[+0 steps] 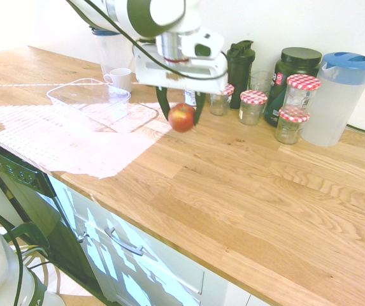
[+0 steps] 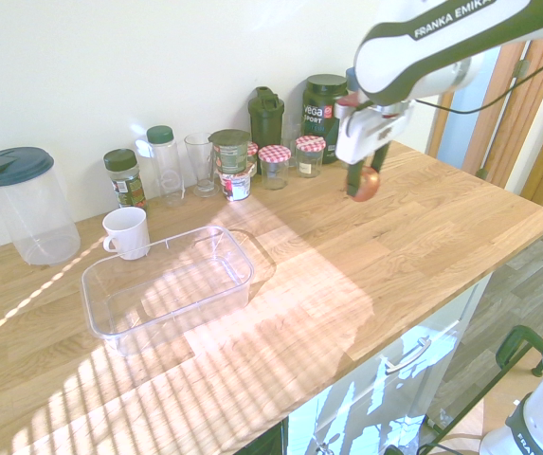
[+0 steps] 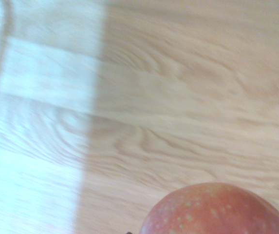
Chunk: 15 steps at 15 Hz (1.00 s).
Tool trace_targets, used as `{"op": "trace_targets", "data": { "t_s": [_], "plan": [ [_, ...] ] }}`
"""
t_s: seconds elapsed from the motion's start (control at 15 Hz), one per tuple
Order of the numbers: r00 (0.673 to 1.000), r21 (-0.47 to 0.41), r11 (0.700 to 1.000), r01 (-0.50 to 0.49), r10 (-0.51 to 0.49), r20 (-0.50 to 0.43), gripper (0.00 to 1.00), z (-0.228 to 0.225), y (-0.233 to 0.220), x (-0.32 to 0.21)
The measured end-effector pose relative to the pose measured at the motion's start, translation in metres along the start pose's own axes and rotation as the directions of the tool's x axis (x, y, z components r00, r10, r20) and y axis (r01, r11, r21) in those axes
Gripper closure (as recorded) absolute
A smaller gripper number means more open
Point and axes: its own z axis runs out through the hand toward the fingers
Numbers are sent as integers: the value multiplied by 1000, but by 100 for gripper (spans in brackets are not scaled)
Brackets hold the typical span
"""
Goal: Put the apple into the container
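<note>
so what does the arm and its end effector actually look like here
The arm is glossy white with dark grey joint bands and "FRANKA EMIKA" printed in white along a dark band. Black cables run along it. The end effector has a boxy white body and two slim dark fingers below it.

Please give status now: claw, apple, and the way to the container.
Claw shut on apple, held above the counter. Container empty, off to the side. White mug beside container; nothing between apple and container.
</note>
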Motion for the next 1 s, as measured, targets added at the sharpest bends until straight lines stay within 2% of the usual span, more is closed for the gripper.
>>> {"op": "trace_targets", "data": {
  "t_s": [0.2,0.47,0.67,0.93,1.0],
  "plan": [
    [998,16,998,61,-61,-4,100,-14,-94,-47],
    [991,45,990,132,-133,14,100,11,-175,-109],
    [985,61,984,166,-169,38,100,30,-217,-140],
    [985,47,987,153,-156,72,100,75,-236,-142],
    [986,40,989,145,-147,78,0,85,-238,-141]
  ]
}}
